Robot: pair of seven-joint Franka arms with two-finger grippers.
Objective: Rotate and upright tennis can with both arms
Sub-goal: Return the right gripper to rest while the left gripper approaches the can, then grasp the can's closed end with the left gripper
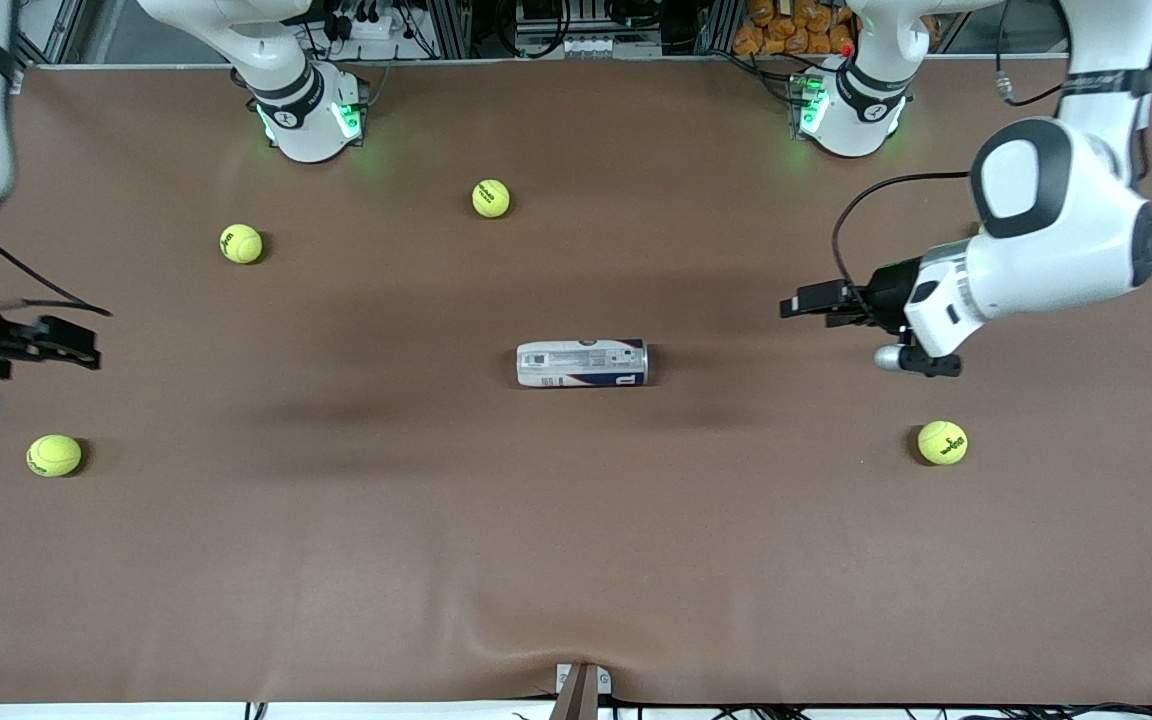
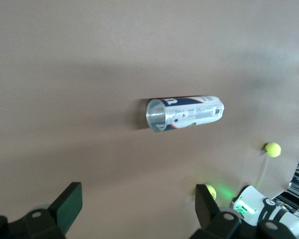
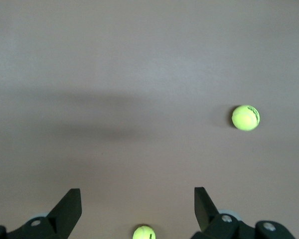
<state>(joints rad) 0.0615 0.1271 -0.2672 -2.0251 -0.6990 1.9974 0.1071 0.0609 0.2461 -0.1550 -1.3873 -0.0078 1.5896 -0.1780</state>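
The tennis can [image 1: 581,363] lies on its side in the middle of the brown table, its silver rim end toward the left arm's end. In the left wrist view the can [image 2: 184,113] shows its open rim, well ahead of the fingers. My left gripper [image 1: 796,303] hovers above the table toward the left arm's end, apart from the can, open and empty [image 2: 138,209]. My right gripper [image 1: 76,345] hovers at the right arm's end, open and empty [image 3: 138,209]. The can is out of the right wrist view.
Several yellow-green tennis balls lie loose: one [image 1: 491,198] and another [image 1: 241,243] near the right arm's base, one [image 1: 54,455] below the right gripper, one [image 1: 942,442] below the left gripper. Two balls [image 3: 245,118] [image 3: 144,232] show in the right wrist view.
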